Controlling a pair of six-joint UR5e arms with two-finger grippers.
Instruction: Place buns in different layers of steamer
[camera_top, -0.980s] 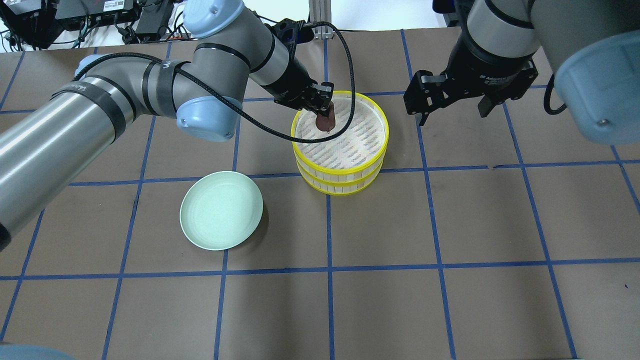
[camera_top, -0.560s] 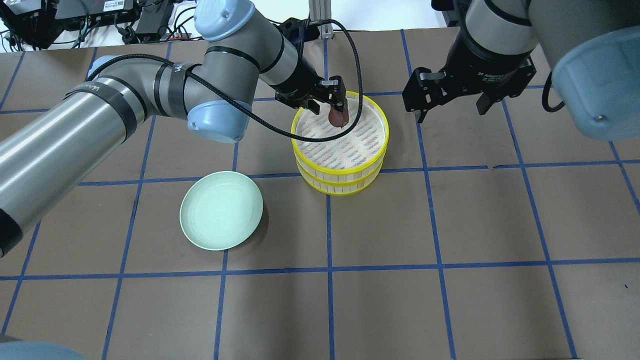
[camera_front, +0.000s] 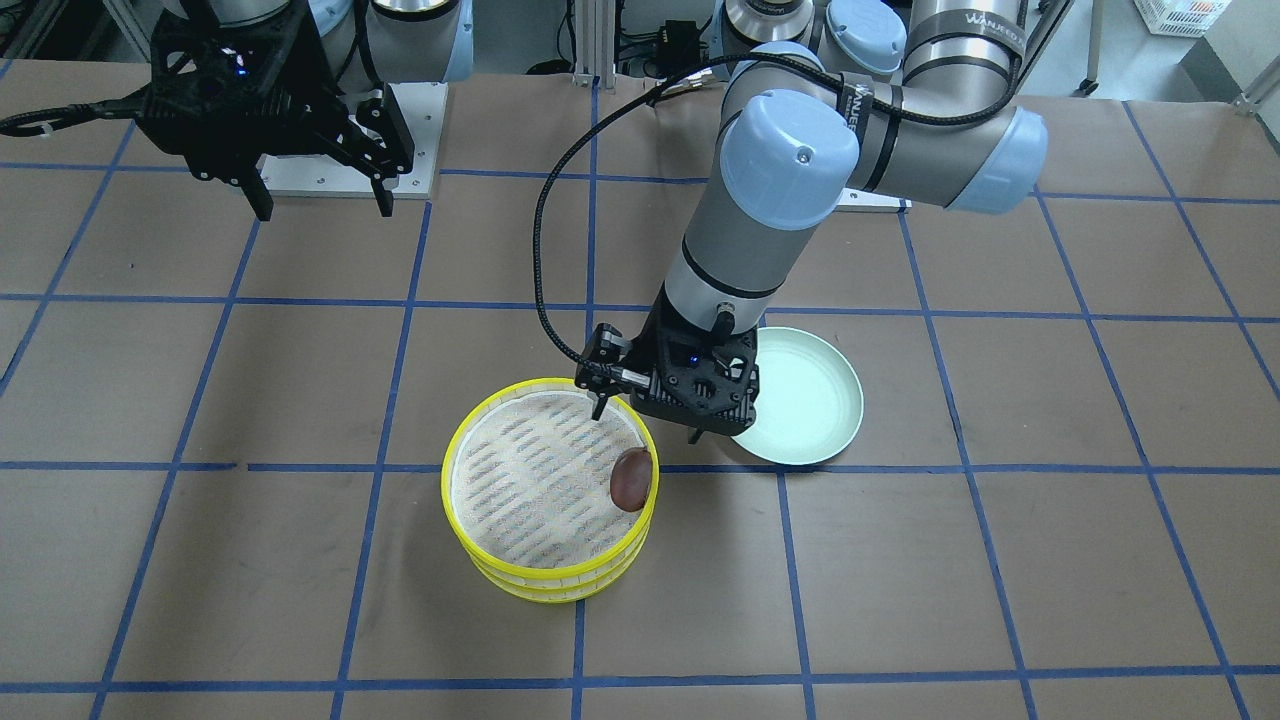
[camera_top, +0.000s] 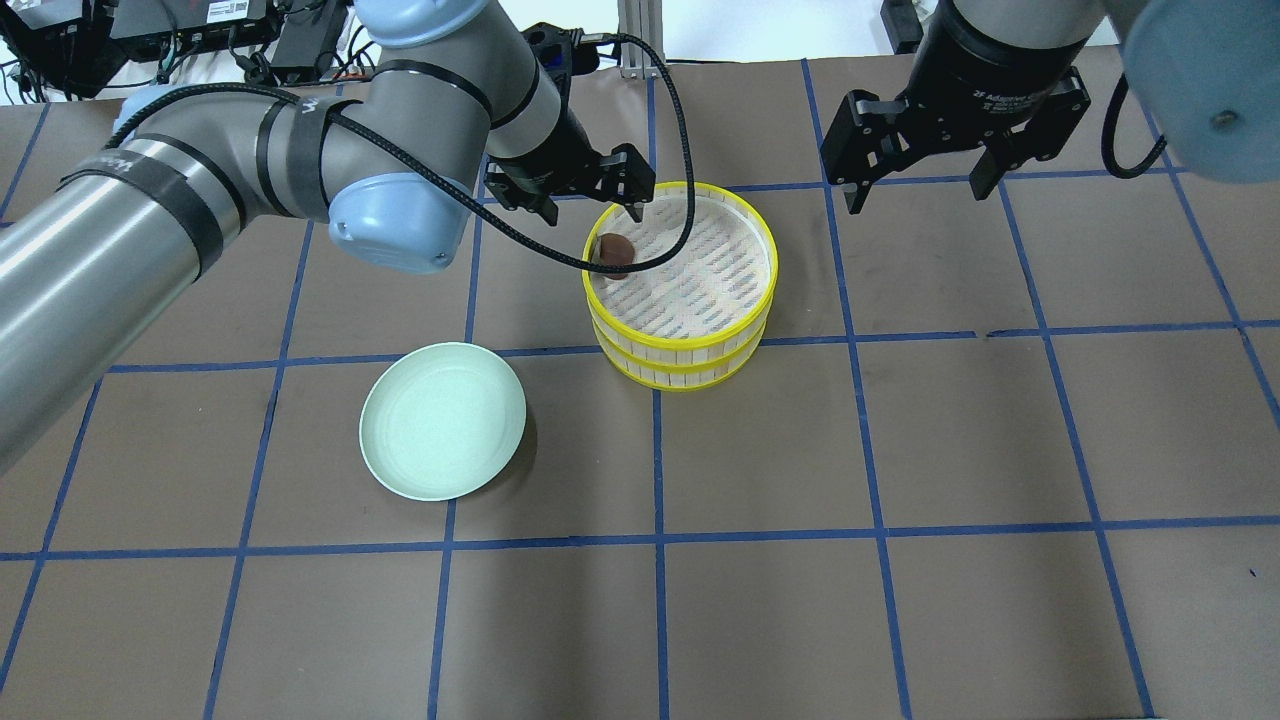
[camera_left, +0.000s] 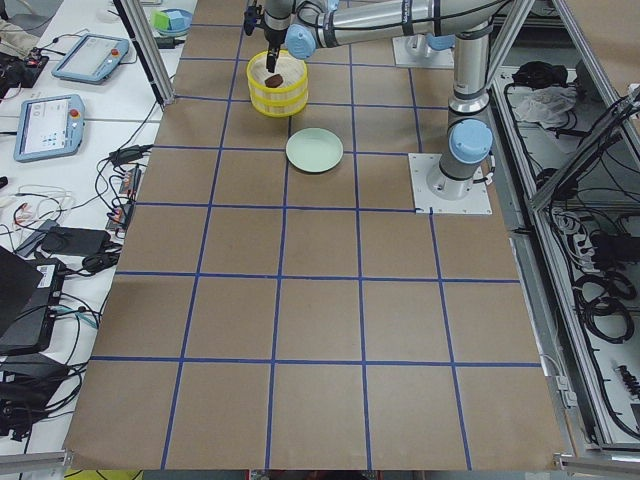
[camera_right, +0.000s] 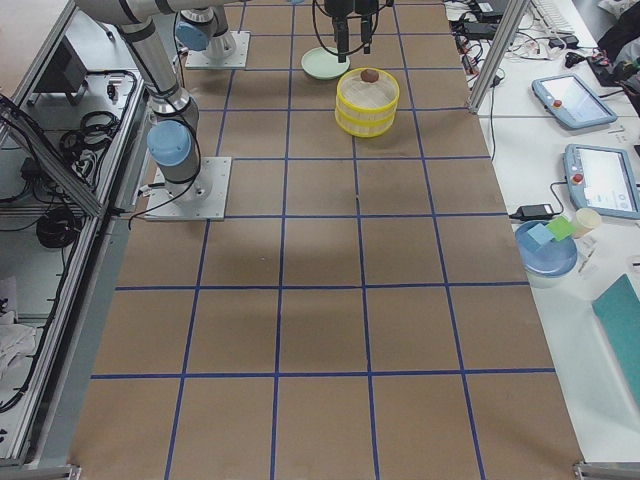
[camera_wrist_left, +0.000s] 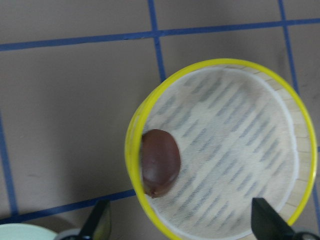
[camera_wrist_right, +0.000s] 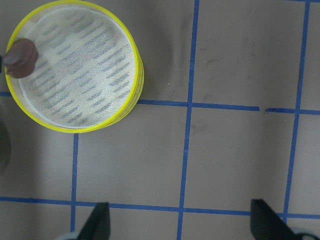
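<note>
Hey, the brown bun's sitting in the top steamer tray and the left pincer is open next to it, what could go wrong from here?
1. The brown bun lies right against the yellow rim of the top tray, on the side where the open left pincer hangs; a low retreat might clip the rim or knock the bun out.
2. The black cable loops across the tray in the overhead view; it might snag. Its height is unclear.

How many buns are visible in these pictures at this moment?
1. The dark brown bun lies in the top steamer tray, right by its rim. Another bun may be hidden inside the lower tray.
</note>
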